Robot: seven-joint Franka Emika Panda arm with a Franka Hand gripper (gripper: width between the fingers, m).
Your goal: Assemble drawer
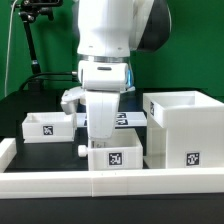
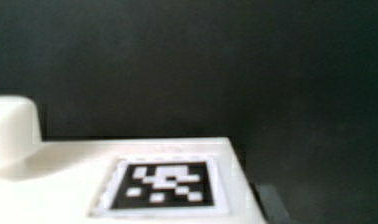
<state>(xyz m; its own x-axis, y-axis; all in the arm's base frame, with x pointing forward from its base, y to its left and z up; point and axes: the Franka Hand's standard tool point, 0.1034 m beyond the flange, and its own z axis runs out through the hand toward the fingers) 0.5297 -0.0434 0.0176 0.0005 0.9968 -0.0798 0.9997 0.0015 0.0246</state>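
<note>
In the exterior view we are looking from just outside the desk's near edge, low and tilted slightly down, across the low white wall [image 1: 60, 180] lying along that edge toward the far edge, with the arm [image 1: 108, 45] standing close in the middle. In the wrist view we are looking steeply down from very near, and blurred, at a corner of a white piece [image 2: 79, 160] bearing a square tag [image 2: 168, 186]. Both views are sharing the black desk [image 1: 20, 108] top and one tagged piece of the drawer [image 1: 185, 125], though we are not telling which.
</note>
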